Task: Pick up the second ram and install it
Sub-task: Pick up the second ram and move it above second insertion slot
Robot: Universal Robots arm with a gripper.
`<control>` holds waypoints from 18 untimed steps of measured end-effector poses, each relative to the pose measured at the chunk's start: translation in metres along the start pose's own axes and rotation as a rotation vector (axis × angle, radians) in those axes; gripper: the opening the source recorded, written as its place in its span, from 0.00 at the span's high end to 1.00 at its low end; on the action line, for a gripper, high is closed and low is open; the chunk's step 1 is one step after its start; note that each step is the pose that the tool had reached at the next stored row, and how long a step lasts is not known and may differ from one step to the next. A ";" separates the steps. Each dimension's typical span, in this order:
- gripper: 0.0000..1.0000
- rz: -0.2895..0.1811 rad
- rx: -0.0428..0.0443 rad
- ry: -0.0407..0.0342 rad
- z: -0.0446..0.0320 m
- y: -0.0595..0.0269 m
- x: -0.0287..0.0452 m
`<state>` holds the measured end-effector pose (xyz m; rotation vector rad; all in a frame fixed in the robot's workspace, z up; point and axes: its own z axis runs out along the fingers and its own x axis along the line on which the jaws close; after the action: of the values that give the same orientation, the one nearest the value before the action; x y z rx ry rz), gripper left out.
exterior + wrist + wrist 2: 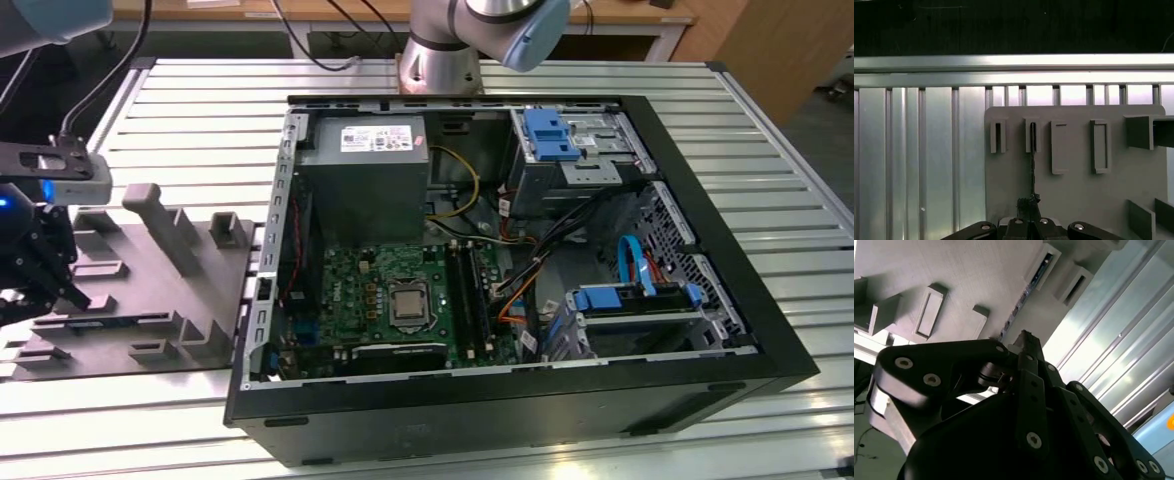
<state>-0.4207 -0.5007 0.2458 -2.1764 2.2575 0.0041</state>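
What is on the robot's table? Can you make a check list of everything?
Surface: slatted metal table.
Job's things: ram on edge in a slot of the grey holder; open PC case beside the holder, motherboard showing.
Clutter: nothing seen.
Grippers: gripper above the holder, at one end of the ram.
Cables: blue cable, orange wires and yellow wires inside the case; black cable running to the gripper.
Surroundings: wooden desk behind the table.
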 end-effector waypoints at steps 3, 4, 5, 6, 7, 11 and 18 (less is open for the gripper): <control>0.90 0.045 0.0001 0.0002 0.0016 0.0002 -0.0007; 0.90 0.049 0.0002 0.0002 0.0020 0.0002 -0.0016; 0.90 0.051 0.0003 0.0002 0.0026 0.0002 -0.0025; 0.90 0.054 0.0003 0.0002 0.0031 0.0002 -0.0036; 0.90 0.055 0.0003 0.0001 0.0036 0.0003 -0.0046; 0.90 0.058 0.0003 0.0002 0.0064 0.0008 -0.0062; 0.90 0.059 0.0004 0.0001 0.0122 0.0044 -0.0073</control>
<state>-0.4247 -0.4932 0.2337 -2.1090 2.3204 0.0038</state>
